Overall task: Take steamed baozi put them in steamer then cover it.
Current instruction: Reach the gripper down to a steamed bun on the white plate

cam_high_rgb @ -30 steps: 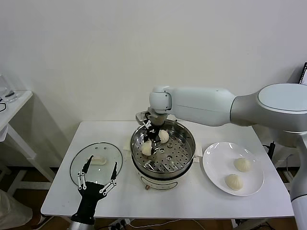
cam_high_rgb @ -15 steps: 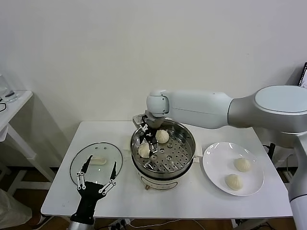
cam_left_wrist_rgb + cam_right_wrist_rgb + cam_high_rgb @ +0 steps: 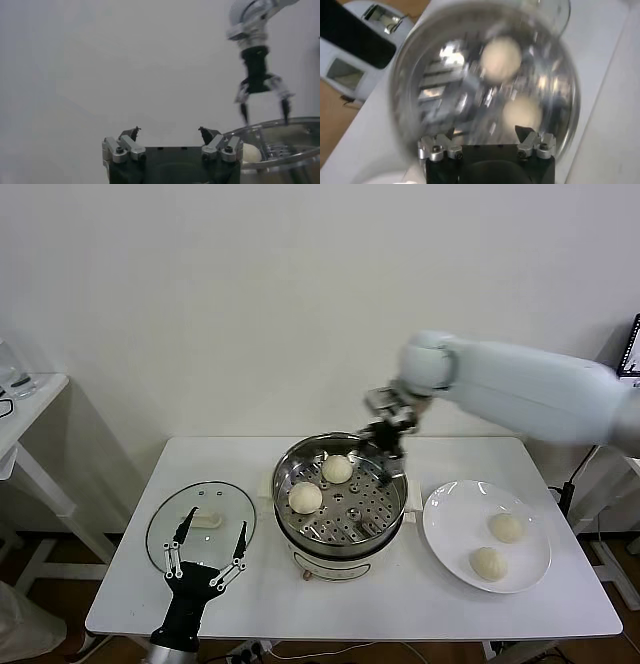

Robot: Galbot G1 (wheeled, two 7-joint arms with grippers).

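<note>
The steamer stands mid-table with its perforated tray showing. Two baozi lie in it, one at the back and one at the left. Two more baozi lie on the white plate to its right. The glass cover lies flat on the table to the steamer's left. My right gripper is open and empty, raised above the steamer's back right rim. In the right wrist view both baozi in the steamer show below it. My left gripper is open and empty over the cover's near edge.
A small side table stands at the far left. The white table's front edge runs below the steamer and plate. The wall is close behind the table.
My right gripper has let go of the second baozi in the steamer, risen and swung right, from the steamer's left side to above its back right rim. The left arm has not moved.
</note>
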